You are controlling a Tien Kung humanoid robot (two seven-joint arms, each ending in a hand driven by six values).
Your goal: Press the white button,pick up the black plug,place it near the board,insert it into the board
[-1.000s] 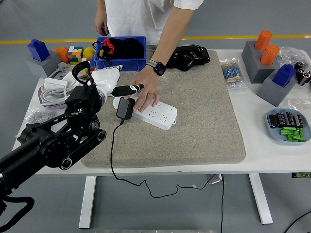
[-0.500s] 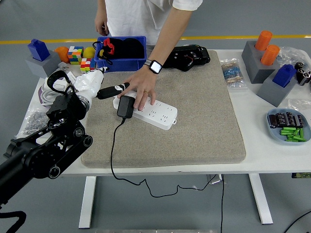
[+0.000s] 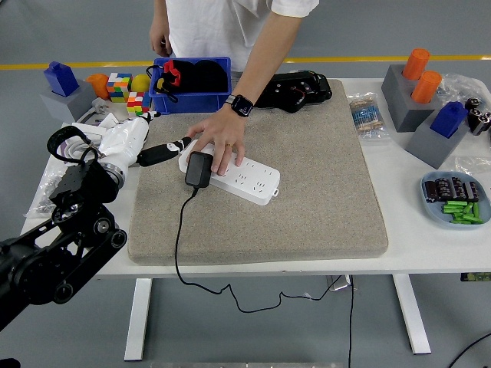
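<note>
The robot's left hand [image 3: 157,151] has pulled back to the left, away from the white power strip [image 3: 234,175]. A second ago it was right over the black plug [image 3: 199,169]; now it is off to the side, near the mat's left edge. Its dark fingers [image 3: 170,148] point out straight and hold nothing. The black plug now sits in the near-left end of the strip, so the last step looks done. A person's hand [image 3: 219,142] presses flat on the strip, as it did before, keeping it from sliding. The plug's black cord [image 3: 178,245] runs down over the grey mat [image 3: 307,192] and hangs off the front of the white table [image 3: 414,253]. A blue bin [image 3: 192,100] sits behind the mat. The floor beyond is grey with a yellow line [image 3: 383,58]. The right hand is not in the picture.
</note>
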